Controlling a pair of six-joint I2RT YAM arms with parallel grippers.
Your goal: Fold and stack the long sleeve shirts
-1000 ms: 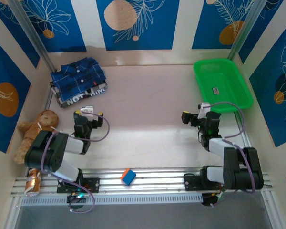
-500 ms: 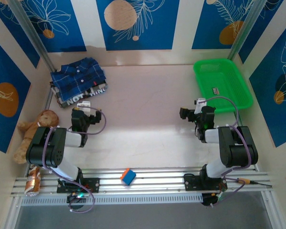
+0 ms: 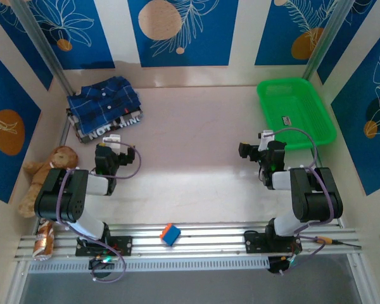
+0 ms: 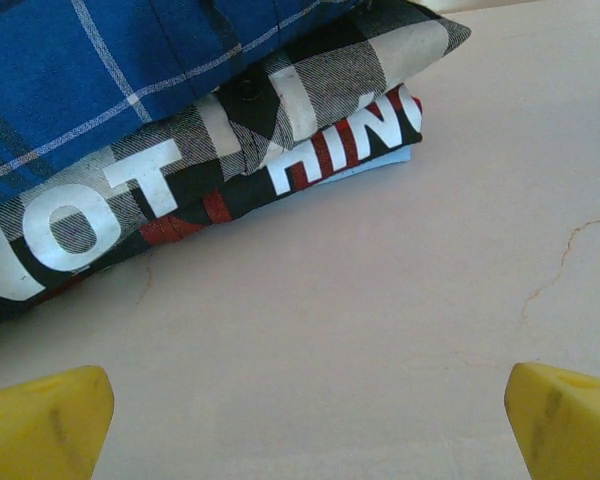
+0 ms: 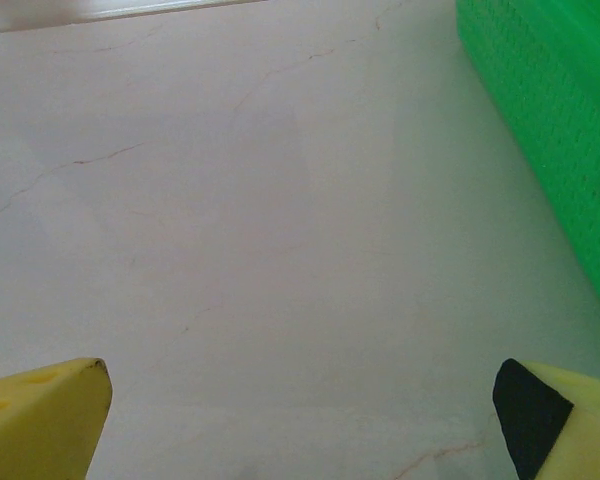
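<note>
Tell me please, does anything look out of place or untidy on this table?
The shirts are neat: the blue plaid shirt lies on the checked shirt, whose edge sticks out a little. Odd are a small blue-and-orange block and a can on the rail by the arm bases.

— What sort of place is this?
— A robotics lab booth. A left arm [image 3: 69,196] and a right arm [image 3: 307,196] are bolted to an aluminium rail [image 3: 202,240] at the worktop's [image 3: 196,152] near edge.
— And the walls?
— Printed blue panels [image 3: 177,31] with metal posts [image 3: 41,47]. There are loose cables [image 3: 294,132], a teddy bear [image 3: 47,174] and a green basket [image 3: 296,111]. It looks staged.
</note>
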